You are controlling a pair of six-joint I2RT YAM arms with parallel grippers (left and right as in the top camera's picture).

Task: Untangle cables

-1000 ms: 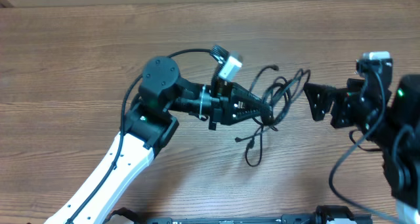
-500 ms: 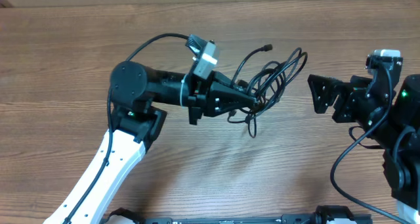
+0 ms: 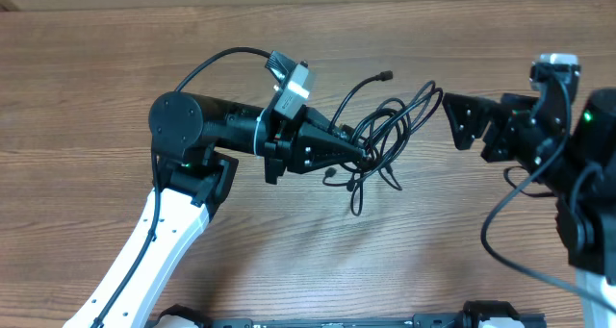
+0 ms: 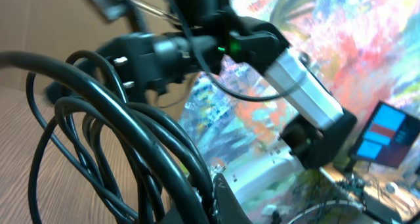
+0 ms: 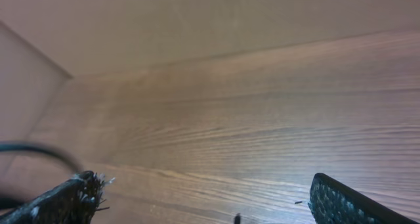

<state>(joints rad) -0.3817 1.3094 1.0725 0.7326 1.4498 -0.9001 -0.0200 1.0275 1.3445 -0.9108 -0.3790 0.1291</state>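
Note:
The cables are a tangle of thin black cords in the middle of the wooden table. One plug end sticks out at the far side and loose ends trail toward the near side. My left gripper is shut on the bundle from the left. In the left wrist view the cable loops fill the left half, rising from the pinched jaws of the left gripper. My right gripper stands open just right of the tangle with nothing between its fingers. In the right wrist view the right gripper faces bare table, with one cable strand at the left edge.
A brown cardboard wall runs along the table's far side. In the left wrist view the right arm stands beyond the loops. A thick black wire arches over the left arm, and another thick wire hangs by the right arm.
My left gripper has carried the cable bundle left and toward the far side, and the cables hang more spread out. The right gripper has edged a little toward the far side, still open.

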